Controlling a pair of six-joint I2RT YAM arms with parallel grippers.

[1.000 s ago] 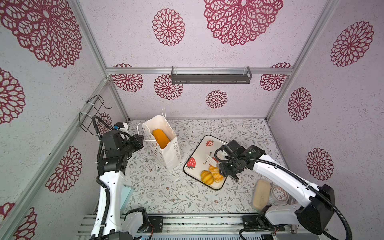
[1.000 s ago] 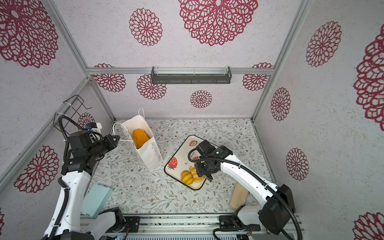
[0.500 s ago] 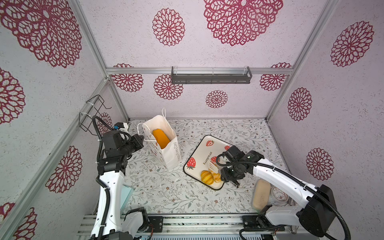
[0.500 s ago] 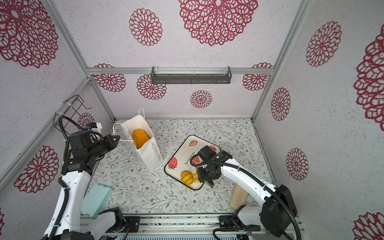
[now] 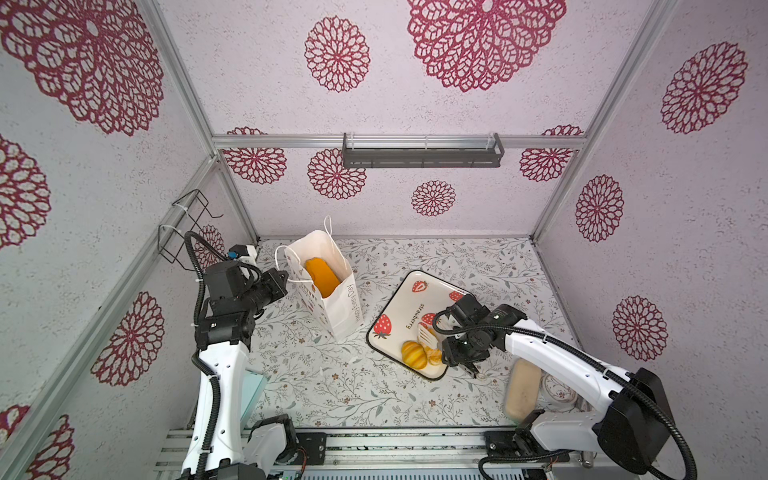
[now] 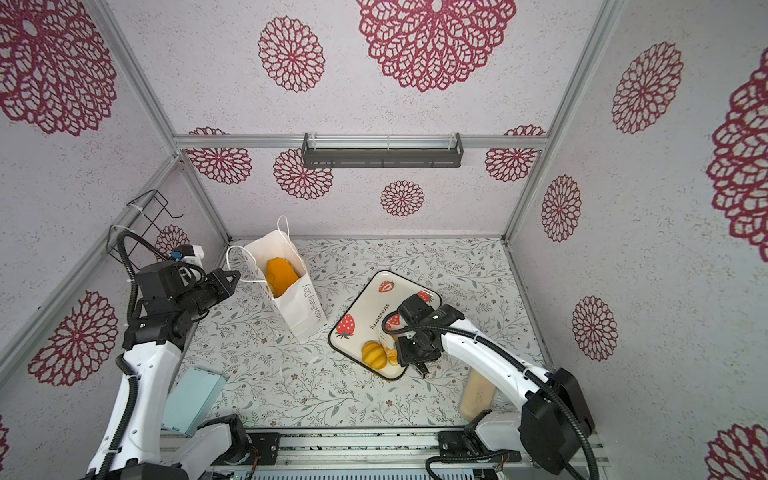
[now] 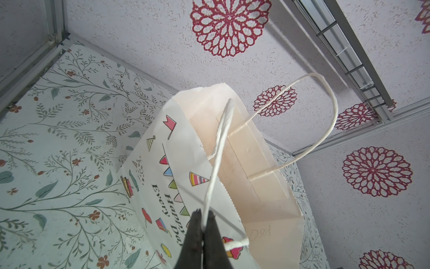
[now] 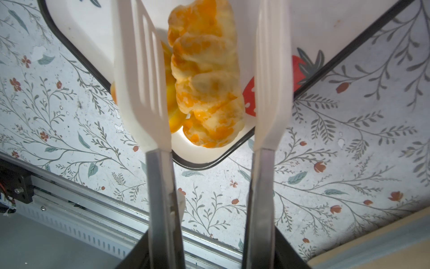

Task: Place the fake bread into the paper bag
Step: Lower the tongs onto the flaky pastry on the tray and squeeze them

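1. The left pincer (image 7: 204,216) is pressed together on the cord handle (image 7: 217,149) of the paper bag (image 5: 343,307). Nothing here has moved in the last second. The bag stands upright at the back left of the worktop (image 5: 332,386) with its mouth pulled open.
2. One long orange loaf (image 5: 322,276) leans inside the bag, so part of the fake bread is already delivered.
3. On the strawberry-print tray (image 5: 409,299), a round roll (image 5: 413,354) and a twisted pastry (image 8: 207,76) lie touching each other in the corner nearest the robot.
4. The change is on the right. The right pincer (image 5: 457,351), clamped around the metal arms of white slotted tongs (image 8: 142,76), has come down lower over that near corner. The tong blades now stand spread on either side of the twisted pastry. A gap shows beside one blade, so the pastry is not yet gripped.
5. The approach looks finished. The next move is probably a squeeze on the tongs, then a lift across to the held-open bag. The roll lies right against the pastry and may get nudged.
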